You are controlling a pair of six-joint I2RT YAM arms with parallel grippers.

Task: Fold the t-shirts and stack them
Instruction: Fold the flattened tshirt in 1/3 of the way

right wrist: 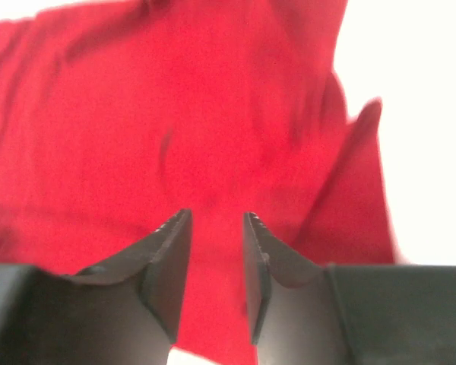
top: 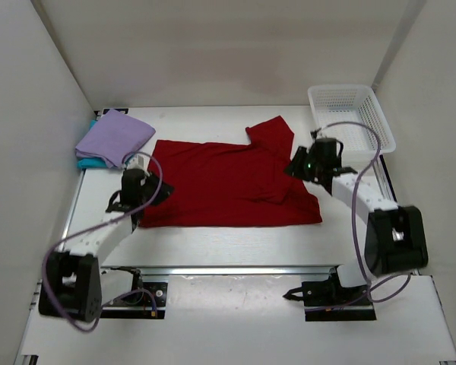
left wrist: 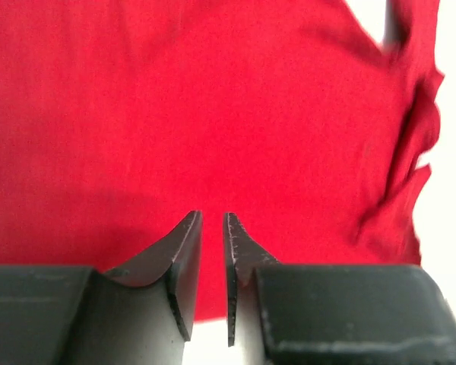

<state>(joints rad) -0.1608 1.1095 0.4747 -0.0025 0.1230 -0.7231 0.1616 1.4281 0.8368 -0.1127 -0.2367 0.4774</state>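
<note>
Dark red t-shirt [top: 220,186], one, spread flat on the desk [top: 235,236] between the two pincers, its edges under each. Lavender t-shirt [top: 115,135], one, folded, beyond the left pincer [left wrist: 212,217]. Teal t-shirt [top: 87,162], one, mostly hidden beneath the lavender, only an edge showing. White mesh basket [top: 387,137], one, beyond the right pincer [right wrist: 216,214]. Left pincer nearly together, right slightly apart, neither holding cloth.
</note>
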